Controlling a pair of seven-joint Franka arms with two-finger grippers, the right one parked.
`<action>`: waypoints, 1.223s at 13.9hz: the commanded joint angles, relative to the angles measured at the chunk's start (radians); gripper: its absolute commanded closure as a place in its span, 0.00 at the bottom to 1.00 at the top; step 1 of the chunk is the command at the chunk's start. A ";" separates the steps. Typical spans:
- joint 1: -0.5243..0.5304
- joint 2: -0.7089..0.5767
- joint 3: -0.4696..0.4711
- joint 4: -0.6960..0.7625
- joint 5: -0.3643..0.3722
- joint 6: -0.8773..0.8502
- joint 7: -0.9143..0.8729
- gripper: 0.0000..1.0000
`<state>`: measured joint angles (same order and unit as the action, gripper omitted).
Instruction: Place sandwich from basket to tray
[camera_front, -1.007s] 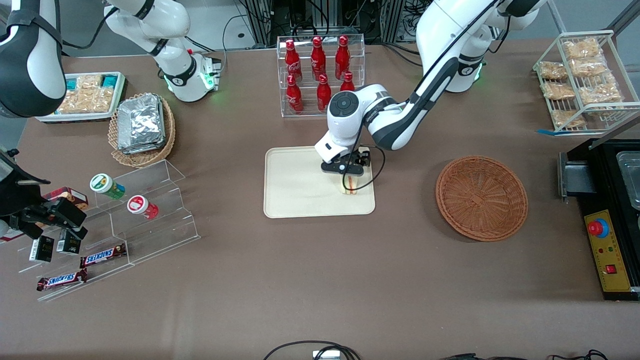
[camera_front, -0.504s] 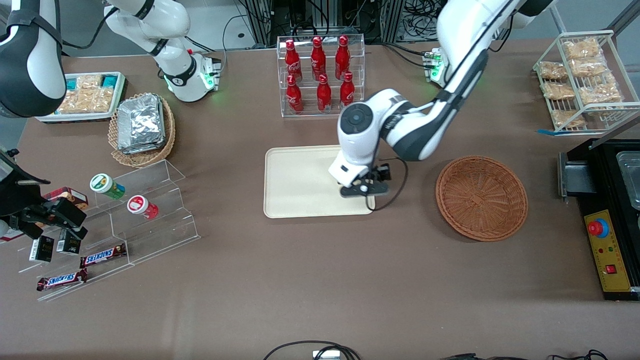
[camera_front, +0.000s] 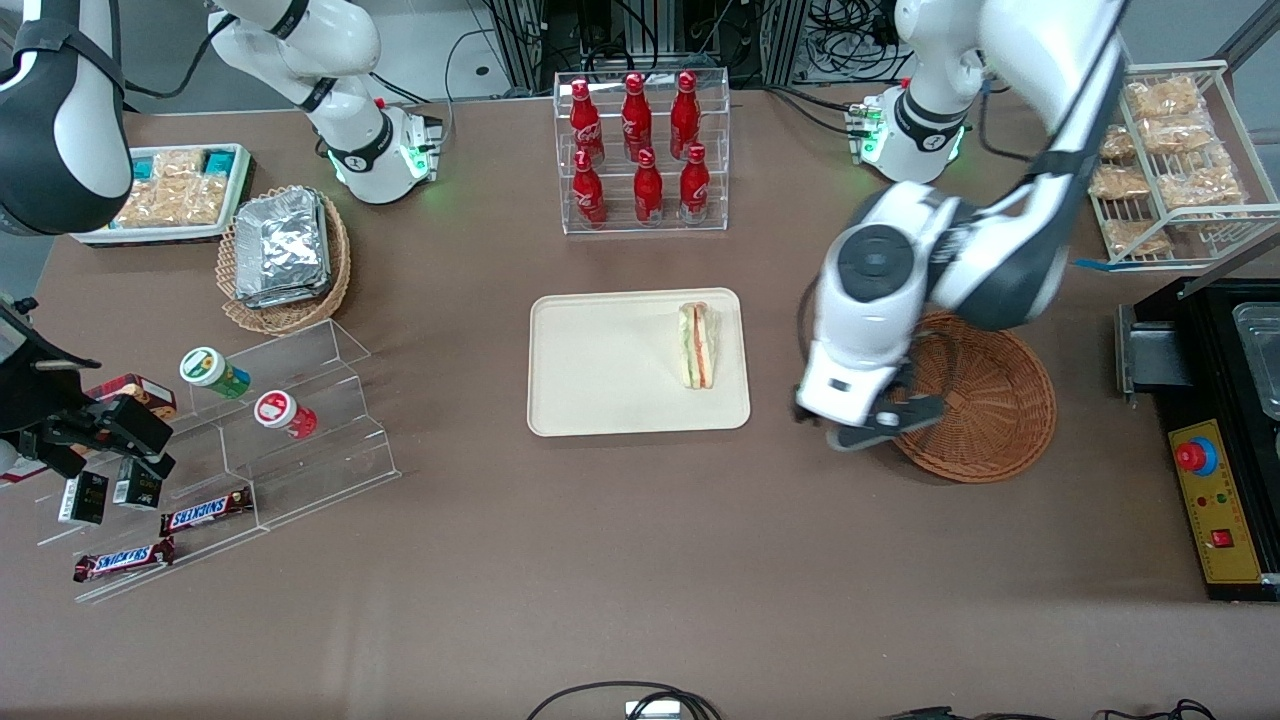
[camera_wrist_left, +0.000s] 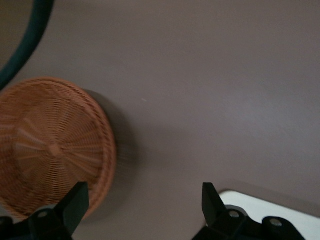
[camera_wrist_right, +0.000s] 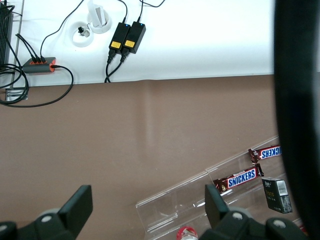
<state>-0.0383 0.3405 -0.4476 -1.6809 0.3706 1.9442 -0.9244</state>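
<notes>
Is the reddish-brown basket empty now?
Empty as far as visible: the basket shows bare weave; the sandwich lies on the tray. The open gripper hovers beside it.

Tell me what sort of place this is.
Probably a robotics lab staged as a snack shop: red bottles in a clear rack, a wedge sandwich on a cream tray, the left arm's open pincer above a brown cloth-covered table.

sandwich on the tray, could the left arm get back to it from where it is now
Probably yes. The sandwich lies alone on the tray, with nothing over it. The gripper, open and holding nothing, hangs between tray and basket, with only bare table between.
</notes>
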 joint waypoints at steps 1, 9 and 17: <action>0.043 -0.012 -0.011 0.061 -0.013 -0.103 0.115 0.00; 0.159 -0.164 0.110 0.050 -0.154 -0.235 0.562 0.00; 0.149 -0.331 0.316 0.040 -0.317 -0.368 0.959 0.00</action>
<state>0.1226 0.0733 -0.1612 -1.6078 0.0811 1.6193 -0.0453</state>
